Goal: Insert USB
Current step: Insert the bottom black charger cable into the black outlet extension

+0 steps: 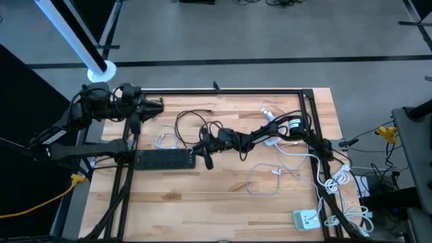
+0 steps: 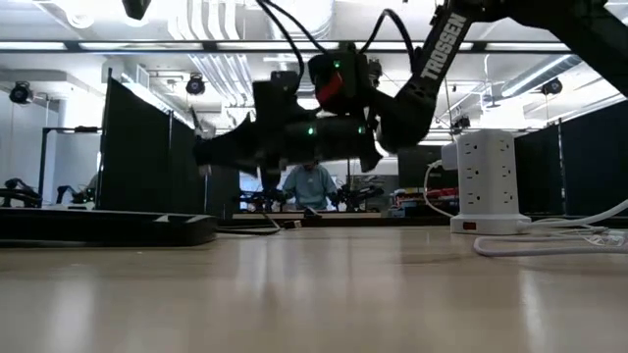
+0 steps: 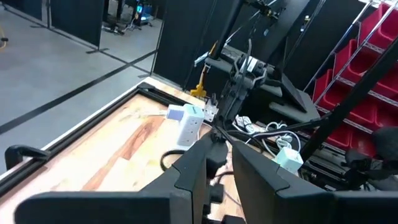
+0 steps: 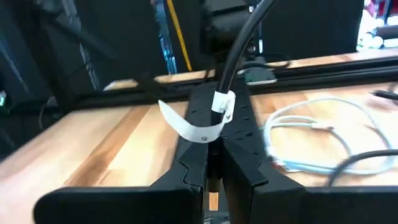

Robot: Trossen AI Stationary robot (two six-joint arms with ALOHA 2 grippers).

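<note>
My right gripper (image 1: 204, 150) hovers over the table's middle, next to the right end of the black power strip (image 1: 165, 158), and is shut on a black cable (image 4: 239, 46) with a white tag (image 4: 199, 127). The gripper hides the cable's USB plug. In the right wrist view the power strip (image 4: 217, 109) lies straight ahead of the fingers. In the low view the gripper (image 2: 211, 152) hangs level, well above the tabletop. My left gripper (image 1: 156, 104) waits at the far left, its fingers (image 3: 186, 174) a narrow gap apart and holding nothing. My right gripper pinches the black cable between its two fingers, just below the white tag (image 4: 219, 109). The fingers lie about level, coming from the table's right. The cable rises from the hold and curves away, clear of the table. The fingers hide its plug end.
A white tower socket (image 1: 295, 125) stands at the far right, with loose white cables (image 1: 283, 162) on the wood beside it. A white adapter (image 1: 305, 218) lies near the front right corner. A black frame (image 1: 223, 91) runs along the table's edges. A person (image 2: 309, 186) sits beyond the table.
</note>
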